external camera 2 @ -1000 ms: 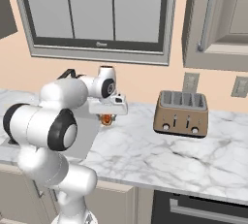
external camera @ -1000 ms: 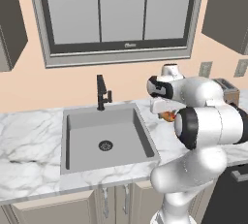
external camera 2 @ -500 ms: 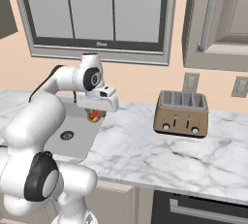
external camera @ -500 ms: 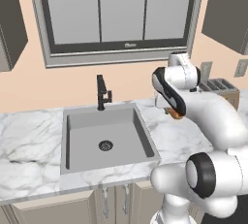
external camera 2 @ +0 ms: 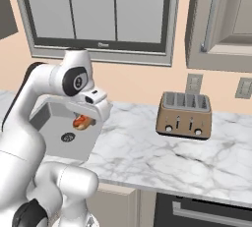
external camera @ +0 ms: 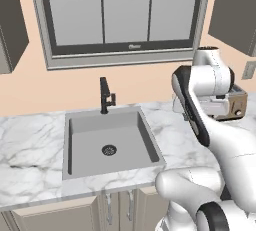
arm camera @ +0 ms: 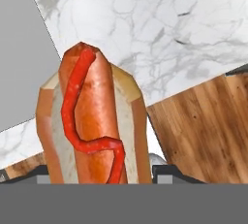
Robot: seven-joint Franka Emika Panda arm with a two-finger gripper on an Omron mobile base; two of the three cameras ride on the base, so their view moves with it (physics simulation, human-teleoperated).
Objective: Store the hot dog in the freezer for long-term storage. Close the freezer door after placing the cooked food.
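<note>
Carry step: claw [external camera 2: 84, 123] closed on hot dog [arm camera: 92, 121], held above marble desk [external camera 2: 147, 147] beside sink [external camera: 107, 142]. Next: turn toward freezer, probably.

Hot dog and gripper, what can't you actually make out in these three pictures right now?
- Gripper: in the right base view the hand's white housing covers its fingers.
- Hot dog: in the hand view its lower end is cut off at the bottom edge, so the contact with the fingers is not visible. In the right base view it is too small for detail.
- Toaster: in the left base view the arm covers most of it.
</note>
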